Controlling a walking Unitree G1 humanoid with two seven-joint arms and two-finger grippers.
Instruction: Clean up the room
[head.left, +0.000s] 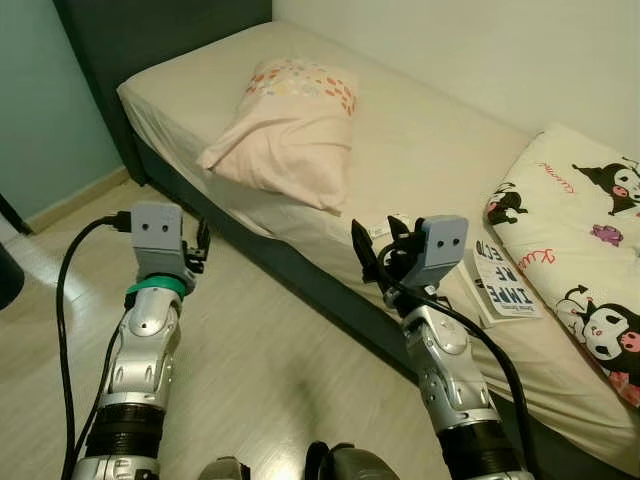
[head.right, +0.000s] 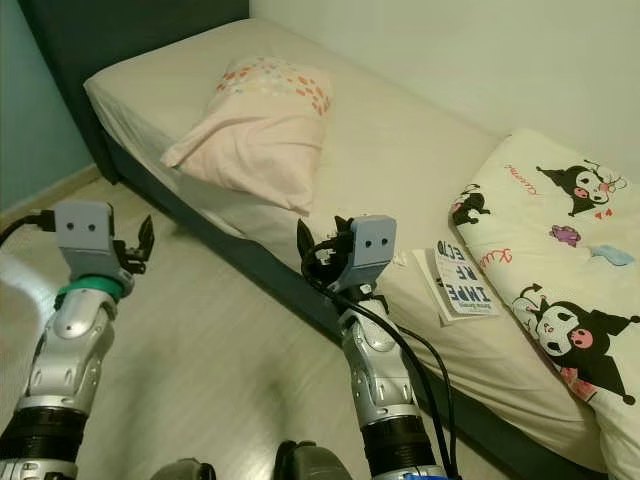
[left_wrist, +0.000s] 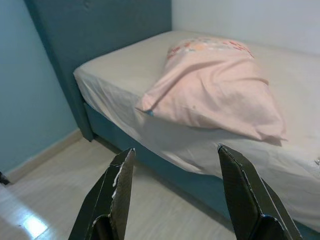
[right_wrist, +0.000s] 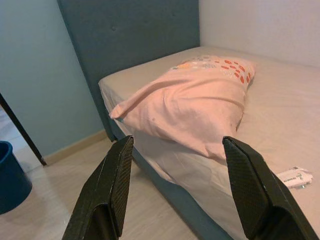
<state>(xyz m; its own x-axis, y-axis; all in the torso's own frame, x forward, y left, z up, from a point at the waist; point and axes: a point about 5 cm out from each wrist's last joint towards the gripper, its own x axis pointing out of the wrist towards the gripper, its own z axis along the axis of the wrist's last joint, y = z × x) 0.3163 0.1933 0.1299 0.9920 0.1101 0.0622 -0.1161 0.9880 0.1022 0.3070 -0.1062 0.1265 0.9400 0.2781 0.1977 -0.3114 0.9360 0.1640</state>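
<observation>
We judge the approach step in hand: both grippers, left (left_wrist: 172, 192) and right (right_wrist: 175, 190), hang open-fingered before the bed's (head.left: 420, 150) long edge; the pillow (head.left: 285, 135) wants grasping next.

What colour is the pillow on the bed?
Pale pink, with orange and yellow spots along one end; the pillow shows best in the right wrist view.

Right claw (right_wrist: 172, 187) fingers wide apart, frame bottom. Pink pillow (right_wrist: 187, 102) centre on bed (right_wrist: 280, 105); paper (right_wrist: 295, 176) lower right, blue bin (right_wrist: 12, 175) far left on floor (right_wrist: 65, 200).
</observation>
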